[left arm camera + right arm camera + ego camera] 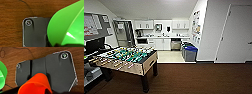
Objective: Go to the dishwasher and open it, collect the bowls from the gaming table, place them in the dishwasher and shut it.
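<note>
At the far end of the room, under the white counter: the flat grey stainless-steel front of the dishwasher (175,45), well apart from the robot and too distant to say whether shut or ajar. Nearer, on the left, the table-football gaming table (149,61) with green field and rods.

Judged as the carrying step: bowls gathered, drive to the dishwasher under way or about to start.

Close against the left gripper (58,45), a bright lime-green round plastic bowl (65,25), tilted, nothing seen in its visible part. Close against the right gripper (50,91), an orange-red curved plastic bowl (36,83), likewise seemingly empty. Probably held, one per arm, but the grip of either cannot be told.

Next move, as a judgement: steady arms, a straight run across the brown floor (196,80), past the grey bins with blue lids (190,52); bin contents hidden.
</note>
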Motion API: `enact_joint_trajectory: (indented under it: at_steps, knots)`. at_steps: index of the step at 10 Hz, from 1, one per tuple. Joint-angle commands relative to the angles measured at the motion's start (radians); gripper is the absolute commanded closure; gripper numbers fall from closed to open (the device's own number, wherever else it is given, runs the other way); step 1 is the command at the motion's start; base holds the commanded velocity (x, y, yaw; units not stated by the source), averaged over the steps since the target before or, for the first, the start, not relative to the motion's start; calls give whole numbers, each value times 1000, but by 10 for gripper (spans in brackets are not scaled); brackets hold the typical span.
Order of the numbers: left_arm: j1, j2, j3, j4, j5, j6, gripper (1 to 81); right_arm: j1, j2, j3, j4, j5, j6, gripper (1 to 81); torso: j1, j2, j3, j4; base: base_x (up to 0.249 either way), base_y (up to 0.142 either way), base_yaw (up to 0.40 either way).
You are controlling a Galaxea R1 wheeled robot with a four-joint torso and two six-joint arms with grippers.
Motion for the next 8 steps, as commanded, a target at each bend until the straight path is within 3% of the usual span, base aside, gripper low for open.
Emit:
enact_joint_trajectory:
  at_steps: [1, 8]
  knots:
    - [-61, -9, 3, 8, 47, 7, 811, 52, 4, 4, -15, -33, -4, 811, 0, 0, 0, 0, 159, 0, 0]
    - [-61, -11, 3, 3, 46, 7, 811, 52, 4, 4, -15, -33, -4, 811, 1, 1, 0, 0, 158, 0, 0]
